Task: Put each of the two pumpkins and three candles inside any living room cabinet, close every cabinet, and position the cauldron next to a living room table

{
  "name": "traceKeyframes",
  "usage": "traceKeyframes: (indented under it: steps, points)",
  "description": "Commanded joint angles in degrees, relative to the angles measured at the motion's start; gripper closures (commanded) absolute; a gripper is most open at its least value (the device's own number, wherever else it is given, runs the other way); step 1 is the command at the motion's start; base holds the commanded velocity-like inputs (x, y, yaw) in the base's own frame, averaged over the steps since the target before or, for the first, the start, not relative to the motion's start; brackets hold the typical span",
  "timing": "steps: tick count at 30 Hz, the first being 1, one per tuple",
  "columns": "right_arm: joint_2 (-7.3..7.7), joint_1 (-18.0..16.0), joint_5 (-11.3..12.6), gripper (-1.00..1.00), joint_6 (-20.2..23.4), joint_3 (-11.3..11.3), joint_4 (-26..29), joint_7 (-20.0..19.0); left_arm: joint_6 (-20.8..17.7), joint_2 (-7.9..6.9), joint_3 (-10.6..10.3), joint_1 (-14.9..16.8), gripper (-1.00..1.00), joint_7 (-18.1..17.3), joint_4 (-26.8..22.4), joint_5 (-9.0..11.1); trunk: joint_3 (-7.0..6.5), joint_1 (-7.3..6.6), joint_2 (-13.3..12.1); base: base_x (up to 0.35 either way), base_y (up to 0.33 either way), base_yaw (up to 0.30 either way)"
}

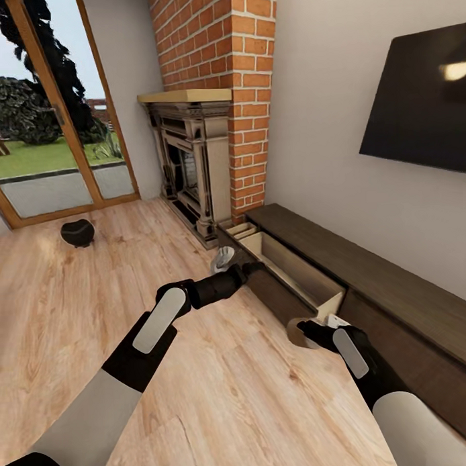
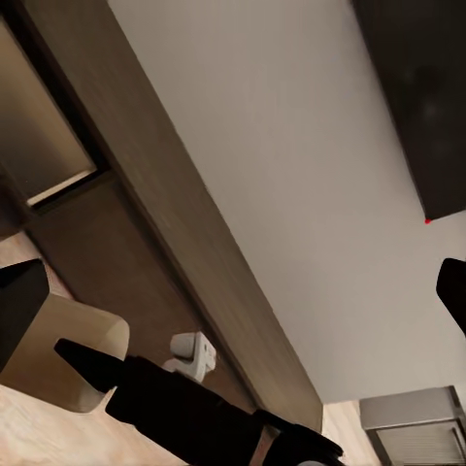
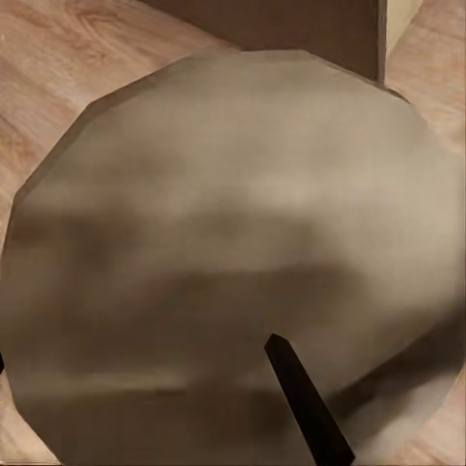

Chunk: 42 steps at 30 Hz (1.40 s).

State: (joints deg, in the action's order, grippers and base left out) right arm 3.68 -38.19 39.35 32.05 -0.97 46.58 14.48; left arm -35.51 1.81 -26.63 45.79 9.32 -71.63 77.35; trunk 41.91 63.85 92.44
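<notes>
candle [image 1: 298, 332] | clenched in right claw [image 1: 310, 333] beside open cabinet [image 1: 308, 277] drawer | left claw [image 1: 251, 268] grip unreadable | risk: candle clips drawer front, drops to floor [image 1: 95, 312]

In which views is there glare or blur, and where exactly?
Head view: a bright glare spot sits on the dark wall screen, and the garden behind the glass door is strongly lit. Right wrist view: a beige round object held very close looks soft and blurred, with a dark gripper finger in front of it. Left wrist view: the cabinet looks fairly sharp.
</notes>
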Motion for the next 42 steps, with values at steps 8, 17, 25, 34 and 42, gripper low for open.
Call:
traceKeyframes:
  steps: [8,17,25,34,42]
  points:
    - [-0.06,0.0,0.5,1.0,-0.1,-0.1,0.0,0.0,0.1,-0.05,0.0,0.0,-1.0,0.0,0.0,0.0,0.0,0.0,0.0,0.128,0.0,0.285]
    - [-0.06,0.0,0.6,1.0,-0.1,-0.1,0.0,0.0,0.1,-0.08,0.0,0.0,-1.0,0.0,0.1,0.0,0.0,0.0,0.0,0.326,0.0,0.283]
    - [-0.03,0.0,0.5,1.0,-0.1,-0.1,0.0,-0.1,0.1,-0.07,0.0,0.0,-1.0,0.0,0.1,0.0,0.0,0.0,0.0,0.33,0.0,0.05]
    - [0.01,0.0,0.7,1.0,-0.1,-0.2,-0.2,-0.1,0.1,-0.07,0.0,0.0,-1.0,0.0,0.1,-0.1,0.0,0.0,0.0,0.329,-0.048,0.0]
    - [0.0,0.0,0.6,1.0,-0.1,-0.3,-2.0,-0.2,0.1,-0.06,0.0,0.0,-1.0,0.0,0.1,-0.1,0.0,0.0,0.0,0.329,-0.09,0.0]
